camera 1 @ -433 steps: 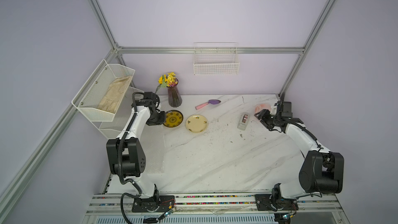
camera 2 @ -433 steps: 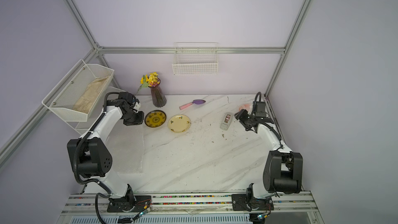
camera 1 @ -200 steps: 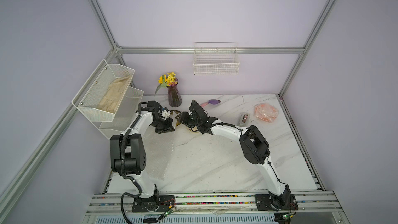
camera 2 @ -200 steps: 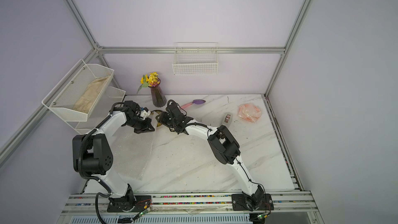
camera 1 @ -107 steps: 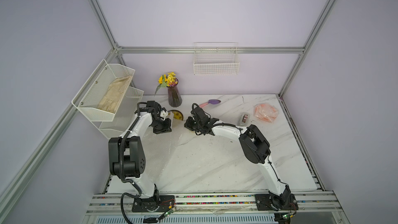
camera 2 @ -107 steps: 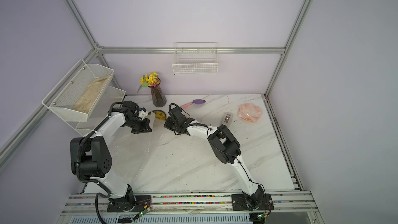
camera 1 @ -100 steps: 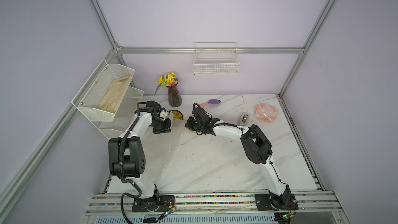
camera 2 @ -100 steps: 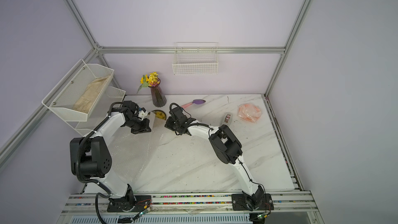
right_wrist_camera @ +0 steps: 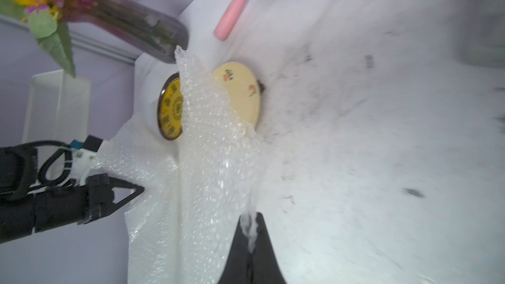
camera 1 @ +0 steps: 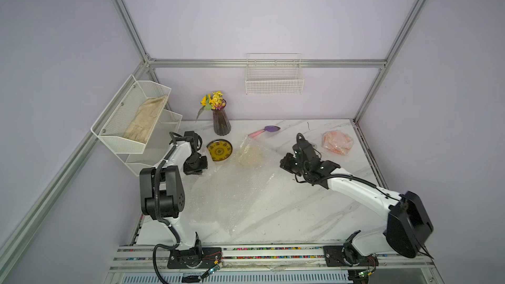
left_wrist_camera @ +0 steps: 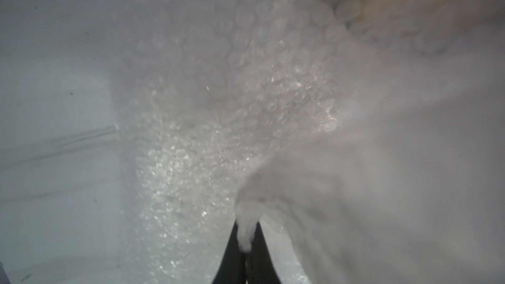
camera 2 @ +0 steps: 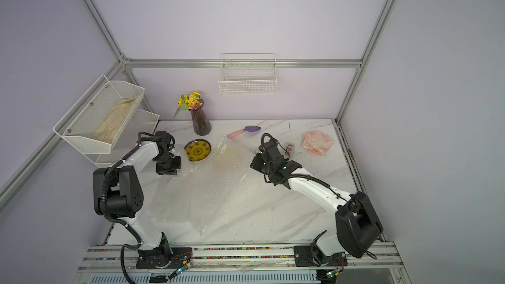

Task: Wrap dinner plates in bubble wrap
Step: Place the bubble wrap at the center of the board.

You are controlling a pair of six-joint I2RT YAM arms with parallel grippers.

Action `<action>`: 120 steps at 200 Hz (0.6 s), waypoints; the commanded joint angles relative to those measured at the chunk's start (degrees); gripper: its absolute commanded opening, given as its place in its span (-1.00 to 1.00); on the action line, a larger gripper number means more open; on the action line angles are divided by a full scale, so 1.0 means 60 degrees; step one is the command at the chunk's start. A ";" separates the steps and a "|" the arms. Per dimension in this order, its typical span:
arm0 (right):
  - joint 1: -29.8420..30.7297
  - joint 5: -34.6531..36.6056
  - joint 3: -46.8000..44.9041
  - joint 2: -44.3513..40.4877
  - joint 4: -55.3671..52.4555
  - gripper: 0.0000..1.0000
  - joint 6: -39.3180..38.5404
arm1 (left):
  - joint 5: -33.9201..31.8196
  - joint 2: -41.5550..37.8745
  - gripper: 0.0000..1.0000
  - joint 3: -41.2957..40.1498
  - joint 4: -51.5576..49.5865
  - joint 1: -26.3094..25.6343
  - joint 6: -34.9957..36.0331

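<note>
Translucent bumpy bubble wrap (camera 1: 235, 187) is pinched in the closed left gripper (left_wrist_camera: 245, 244) and right gripper (right_wrist_camera: 250, 241); it is stretched, seemingly to cover the cream flower-marked round plate (right_wrist_camera: 241, 91).

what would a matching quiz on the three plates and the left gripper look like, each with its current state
Things: 1 yellow patterned plate; 2 cream plate; 3 orange plate; 4 left gripper.
States: a already wrapped, near the table's far right corner; b shut on the bubble wrap; c bare, beside the vase; d partly under the bubble wrap.
Pairs: 1-c; 2-d; 3-a; 4-b.
</note>
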 commanded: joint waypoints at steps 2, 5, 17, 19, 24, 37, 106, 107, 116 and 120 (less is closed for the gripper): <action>-0.0276 0.1865 -0.1532 -0.2297 -0.2135 -1.00 0.0451 | -0.0828 0.0104 -1.00 0.1201 -0.0147 0.0239 -0.0537; -0.0277 0.2058 -0.1715 -0.2651 -0.2378 -1.00 0.0555 | -0.0912 0.0154 -1.00 0.1248 -0.0163 0.0266 -0.0573; -0.0277 0.2780 -0.2370 -0.3960 -0.3537 -1.00 0.1100 | -0.1189 0.0291 -1.00 0.1552 -0.0246 0.0399 -0.0675; -0.0277 0.2925 -0.2473 -0.4140 -0.3749 -1.00 0.1204 | -0.1233 0.0317 -1.00 0.1615 -0.0268 0.0437 -0.0690; -0.0278 0.3287 -0.2683 -0.4653 -0.4228 -1.00 0.1349 | -0.1326 0.0374 -1.00 0.1751 -0.0324 0.0477 -0.0712; -0.0255 0.3740 -0.3195 -0.5934 -0.5350 -1.00 0.1890 | -0.1574 0.0514 -1.00 0.2160 -0.0491 0.0615 -0.0744; -0.0161 0.1116 -0.4557 -0.7361 -0.5757 -0.95 0.2732 | -0.2166 0.0568 -0.36 0.3473 -0.1376 0.0821 -0.0897; -0.0153 0.1039 -0.4570 -0.7356 -0.5692 -0.93 0.2698 | -0.2117 0.0537 -0.34 0.3466 -0.1380 0.0821 -0.0901; -0.0160 0.0538 -0.4564 -0.7254 -0.5028 -0.83 0.2360 | -0.1653 0.0264 -0.22 0.3380 -0.1408 0.0768 -0.0882; -0.0160 0.0318 -0.4515 -0.7174 -0.4840 -0.77 0.2339 | -0.1359 0.0147 -0.16 0.3329 -0.1436 0.0730 -0.0876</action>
